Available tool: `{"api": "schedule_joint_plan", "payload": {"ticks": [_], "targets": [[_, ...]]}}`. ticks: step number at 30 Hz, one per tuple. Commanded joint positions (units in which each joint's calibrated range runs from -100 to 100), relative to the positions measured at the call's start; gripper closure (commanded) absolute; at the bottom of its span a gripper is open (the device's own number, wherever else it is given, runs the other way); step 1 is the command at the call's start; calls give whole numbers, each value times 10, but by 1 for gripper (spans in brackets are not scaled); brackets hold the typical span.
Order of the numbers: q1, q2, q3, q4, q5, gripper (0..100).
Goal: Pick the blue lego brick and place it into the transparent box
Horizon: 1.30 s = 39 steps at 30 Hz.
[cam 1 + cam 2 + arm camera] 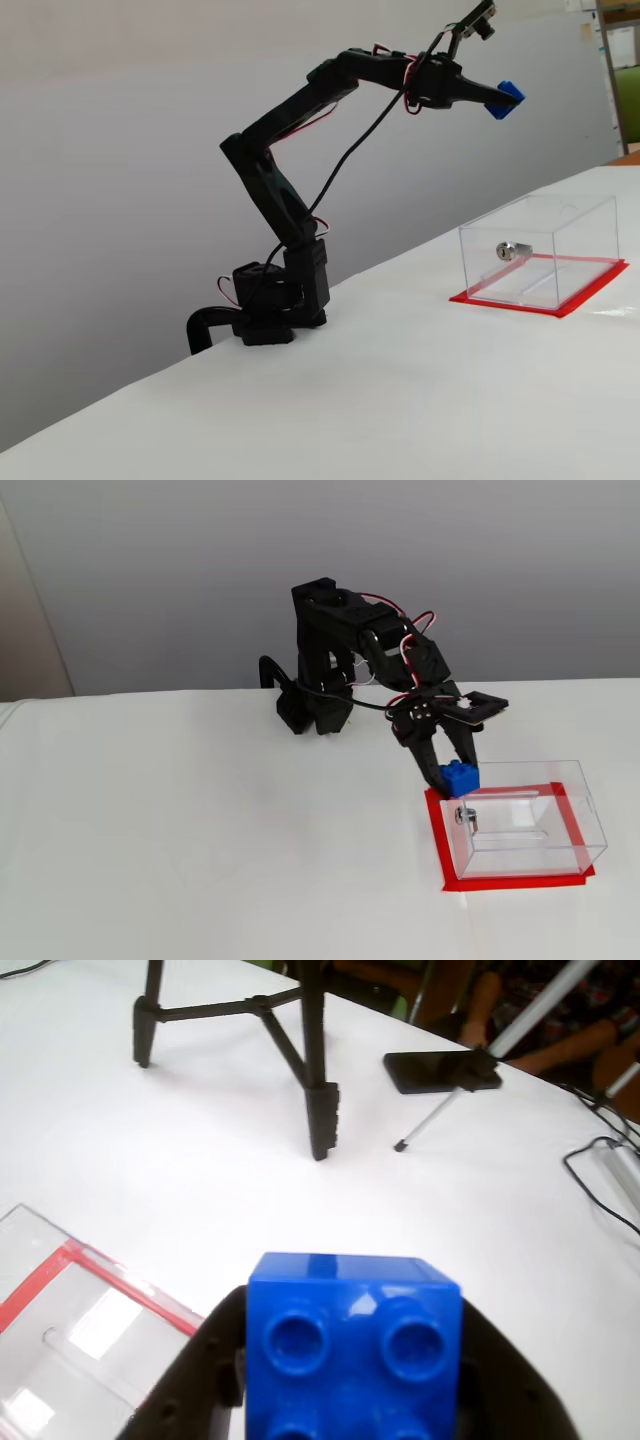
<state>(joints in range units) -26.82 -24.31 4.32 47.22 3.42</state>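
My gripper (503,101) is shut on the blue lego brick (507,99) and holds it high above the table. In the wrist view the brick (355,1345) fills the lower middle, studs facing the camera, between my black fingers (195,1375). The transparent box (540,250) with a silver lock (508,250) and red base stands on the table below and to the right of the brick. Seen from the other fixed view, the brick (459,776) hangs over the far left corner of the box (525,820). A corner of the box (70,1335) shows at the lower left of the wrist view.
A black tripod (290,1040) stands on the white table ahead in the wrist view. Beside it are a dark phone on a holder (440,1070), a thin metal rod and cables (600,1175) at the right edge. My arm base (265,310) sits at the table's far edge.
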Motion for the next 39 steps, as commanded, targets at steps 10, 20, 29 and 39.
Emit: {"api": "schedule_joint_plan", "payload": {"ticks": [10, 20, 29, 39], "targets": [[-199, 54, -7, -40, -2, 97], [-275, 129, -12, -98, -3, 97], [-279, 188, -13, -110, -3, 97], [-279, 200, -13, -111, -3, 97]]}}
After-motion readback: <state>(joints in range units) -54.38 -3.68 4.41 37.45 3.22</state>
